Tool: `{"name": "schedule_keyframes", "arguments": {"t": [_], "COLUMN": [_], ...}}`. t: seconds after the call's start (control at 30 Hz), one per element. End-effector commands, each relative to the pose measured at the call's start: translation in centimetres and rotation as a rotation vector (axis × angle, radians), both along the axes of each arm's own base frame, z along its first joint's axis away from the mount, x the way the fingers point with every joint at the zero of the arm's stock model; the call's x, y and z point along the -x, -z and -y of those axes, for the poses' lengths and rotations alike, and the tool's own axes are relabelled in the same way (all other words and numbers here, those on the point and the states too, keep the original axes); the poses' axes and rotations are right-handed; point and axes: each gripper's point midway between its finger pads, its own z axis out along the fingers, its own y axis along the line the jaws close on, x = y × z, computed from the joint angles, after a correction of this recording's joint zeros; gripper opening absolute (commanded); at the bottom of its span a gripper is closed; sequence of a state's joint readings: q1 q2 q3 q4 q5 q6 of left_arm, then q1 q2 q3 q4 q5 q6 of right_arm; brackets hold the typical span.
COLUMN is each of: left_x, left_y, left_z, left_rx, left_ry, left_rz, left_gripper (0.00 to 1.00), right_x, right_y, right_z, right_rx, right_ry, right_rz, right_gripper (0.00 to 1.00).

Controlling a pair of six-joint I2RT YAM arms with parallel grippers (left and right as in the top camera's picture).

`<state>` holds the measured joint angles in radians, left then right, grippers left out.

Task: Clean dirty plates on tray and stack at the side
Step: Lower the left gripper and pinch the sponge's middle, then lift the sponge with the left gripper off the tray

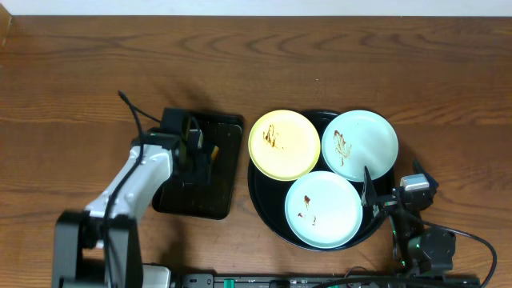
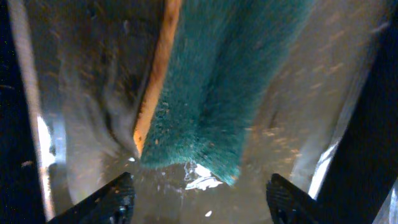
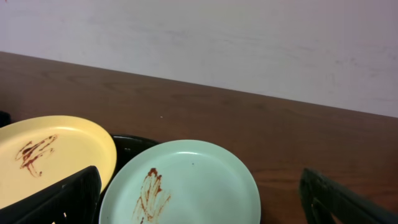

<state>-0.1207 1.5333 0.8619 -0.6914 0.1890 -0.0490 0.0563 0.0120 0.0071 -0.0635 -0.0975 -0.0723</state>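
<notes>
On the wooden table (image 1: 80,80) sits the round tray (image 1: 268,212), glossy black with a raised rim. All three plates lie in it, edge to edge and not stacked. They are smooth, shallow discs: a yellow plate (image 1: 284,144) at the far left, a far mint plate (image 1: 360,144) to its right, and a near mint plate (image 1: 323,210) at the front. Each carries a thin brown smear near its middle.

To the left, the rectangular tray (image 1: 228,160) is also black, with a flat floor. Only the left wrist view shows what lies in it up close: a sponge (image 2: 211,81) with a coarse green scouring face and an orange foam layer along one side, resting on the wet, reflective floor. The left jaws stand open, the fingertips (image 2: 112,202) apart and just short of the sponge.

The right wrist view gives a low angle on the yellow plate (image 3: 50,155) and far mint plate (image 3: 186,180), with the pale wall (image 3: 217,43) behind them. The right jaws are spread wide and hold nothing. Overhead places them at the round tray's right edge, beside the near mint plate.
</notes>
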Motion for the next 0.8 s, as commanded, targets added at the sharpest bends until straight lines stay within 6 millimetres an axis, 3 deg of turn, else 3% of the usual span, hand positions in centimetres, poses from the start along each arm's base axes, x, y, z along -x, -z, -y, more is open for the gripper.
{"name": "schedule_keyframes", "arguments": {"t": [0.0, 0.13, 0.23, 0.4, 0.77], "left_x": [-1.9, -3.5, -5.0, -4.9, -5.1], "left_y": [-3.4, -4.5, -4.1, -1.8, -0.5], "left_z": [0.4, 0.6, 1.5, 1.7, 0.4], "left_rx": [0.018, 0.016, 0.042, 0.04, 0.033], "left_ry": [0.039, 0.095, 0.181, 0.246, 0.218], "left_rz": [0.136, 0.234, 0.281, 0.229, 0.197], "left_gripper": [0.7, 0.7, 0.7, 0.67, 0.76], "right_x": [0.0, 0.0, 0.0, 0.0, 0.0], "right_y": [0.0, 0.0, 0.0, 0.0, 0.0], "right_z": [0.2, 0.2, 0.2, 0.2, 0.2], "right_rx": [-0.013, -0.013, -0.013, -0.013, -0.013], "right_ry": [0.006, 0.006, 0.006, 0.006, 0.006], "right_rz": [-0.002, -0.002, -0.002, -0.002, -0.001], "right_gripper": [0.99, 0.99, 0.99, 0.99, 0.99]}}
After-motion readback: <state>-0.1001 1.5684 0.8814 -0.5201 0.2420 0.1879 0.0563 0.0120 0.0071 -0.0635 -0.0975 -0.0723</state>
